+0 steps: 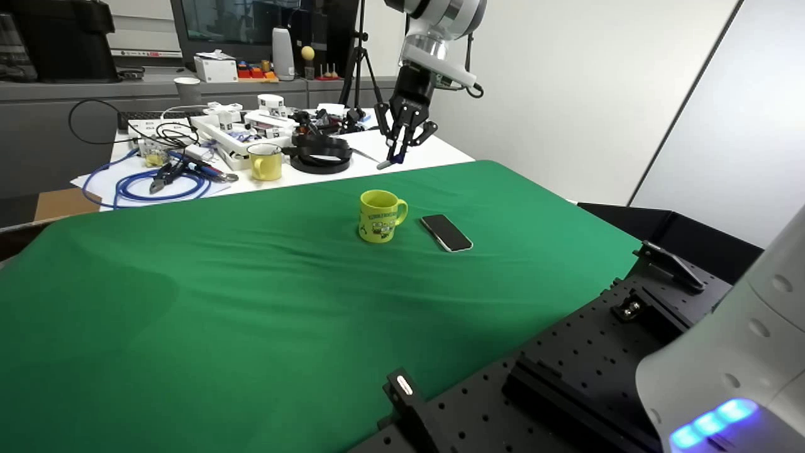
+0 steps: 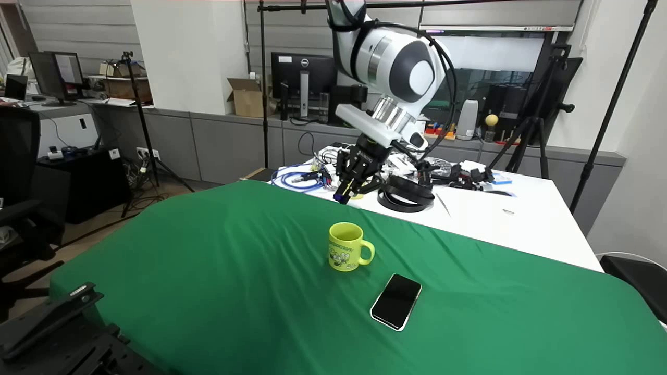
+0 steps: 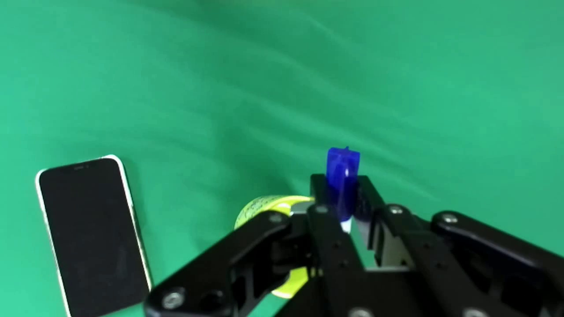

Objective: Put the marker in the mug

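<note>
Jaws were pinching the marker [image 3: 343, 176], up in the air; the mug [image 2: 343, 250] stood upright on the green-covered bench [image 1: 251, 314], roughly below them in both exterior views; catch was, the marker's long axis looked slanted, nearer level than upright, so my guess was it'd need tipping first; looks-wise it was glossy deep blue one end, whitish the other.

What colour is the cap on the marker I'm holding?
Deep blue. The marker's cap shows best in the wrist view.
</note>
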`<state>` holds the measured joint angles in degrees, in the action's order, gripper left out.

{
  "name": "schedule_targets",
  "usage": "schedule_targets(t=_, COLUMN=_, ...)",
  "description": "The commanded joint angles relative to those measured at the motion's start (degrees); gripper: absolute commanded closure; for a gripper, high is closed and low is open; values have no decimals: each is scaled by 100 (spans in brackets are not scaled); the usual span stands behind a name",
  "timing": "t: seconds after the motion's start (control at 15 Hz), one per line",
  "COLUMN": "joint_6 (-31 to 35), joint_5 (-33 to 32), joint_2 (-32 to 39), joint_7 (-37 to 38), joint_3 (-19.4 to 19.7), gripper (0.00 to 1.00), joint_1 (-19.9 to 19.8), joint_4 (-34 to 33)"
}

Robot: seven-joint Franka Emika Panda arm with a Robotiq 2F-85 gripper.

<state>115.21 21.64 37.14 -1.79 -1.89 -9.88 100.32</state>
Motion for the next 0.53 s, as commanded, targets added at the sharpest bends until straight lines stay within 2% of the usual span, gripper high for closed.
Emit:
schedule_targets(t=0.0, joint_6=-410, joint_5=515, joint_2=-52, joint_7=475, joint_3=117, gripper=95, joint_1=-162, joint_4=52)
schedule_targets(t=0.47, joint_6=-640, joint_5=1914, joint_2=103, joint_7=907, joint_3=190, gripper=95, joint_1=-352, joint_4=260)
